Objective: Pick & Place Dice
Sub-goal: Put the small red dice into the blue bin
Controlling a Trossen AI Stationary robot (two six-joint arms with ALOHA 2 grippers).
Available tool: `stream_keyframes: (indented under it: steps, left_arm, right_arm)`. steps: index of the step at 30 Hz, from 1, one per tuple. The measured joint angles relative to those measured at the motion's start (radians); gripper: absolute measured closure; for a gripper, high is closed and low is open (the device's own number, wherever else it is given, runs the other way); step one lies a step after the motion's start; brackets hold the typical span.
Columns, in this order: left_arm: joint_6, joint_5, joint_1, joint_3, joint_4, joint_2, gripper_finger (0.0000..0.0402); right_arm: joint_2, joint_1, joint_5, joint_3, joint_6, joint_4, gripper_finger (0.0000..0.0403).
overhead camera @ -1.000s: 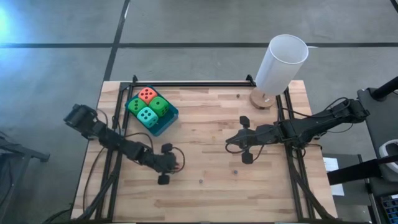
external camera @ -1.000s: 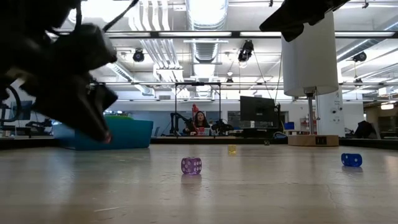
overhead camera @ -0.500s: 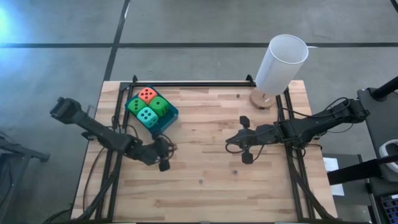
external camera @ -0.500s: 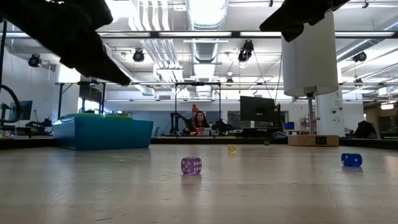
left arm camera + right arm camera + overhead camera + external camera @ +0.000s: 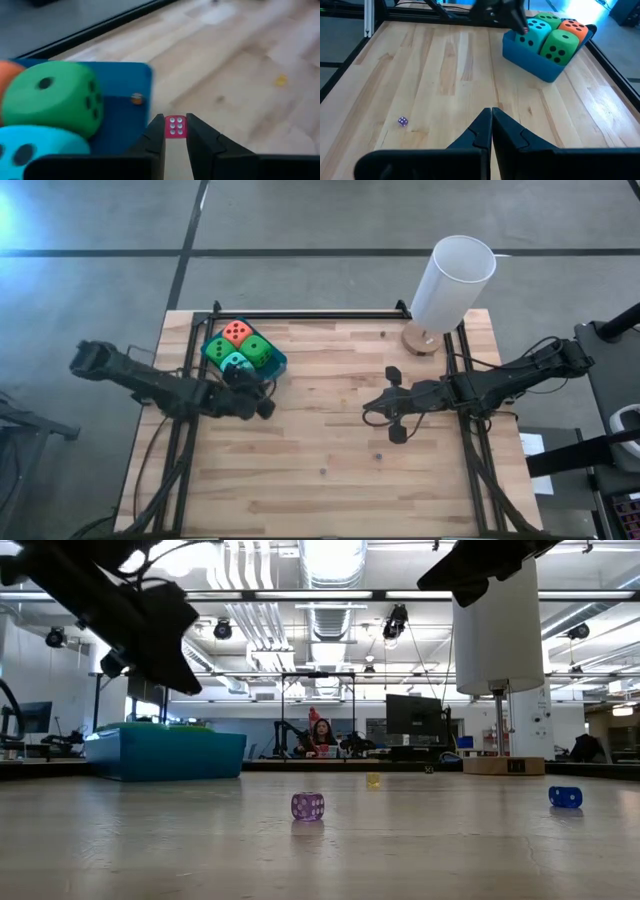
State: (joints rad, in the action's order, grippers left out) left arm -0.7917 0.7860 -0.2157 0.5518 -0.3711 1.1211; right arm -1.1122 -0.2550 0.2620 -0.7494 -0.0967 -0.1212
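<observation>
My left gripper [image 5: 175, 142] hangs above the near edge of the blue plastic tray [image 5: 268, 379] at the table's far left, its two dark fingers closed on a tiny pink die with white pips [image 5: 175, 126] — the cube sits pinched between the fingertips; inside the tray sit the four soft foam dice: the orange-red one [image 5: 237, 332], two bright green ones [image 5: 258, 351] [image 5: 218, 347] and the teal one [image 5: 235, 363], packed together and touching; my right gripper [image 5: 491, 120] waits high over the bare wood at centre-right, its fingers pressed together on nothing; on the light wooden table [image 5: 330, 430] a small purple die [image 5: 307, 806] lies near the middle, a small blue die [image 5: 565, 797] to the right — both well apart from the tray; a tall white cylindrical lamp on a round wooden base [image 5: 450, 285] stands at the far right corner.
</observation>
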Motion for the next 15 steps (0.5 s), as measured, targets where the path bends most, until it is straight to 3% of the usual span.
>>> stream_keyframes:
  steps: [9, 15]
  left_arm:
    - [-0.057, -0.104, 0.197, 0.0, -0.031, 0.0, 0.0348]
    - [-0.058, -0.107, 0.243, 0.0, -0.056, 0.0, 0.0348]
  right_arm:
    - [0.0, 0.0, 0.0, 0.0, 0.0, 0.0, 0.0394]
    - [0.0, 0.0, 0.0, 0.0, 0.0, 0.0, 0.0394]
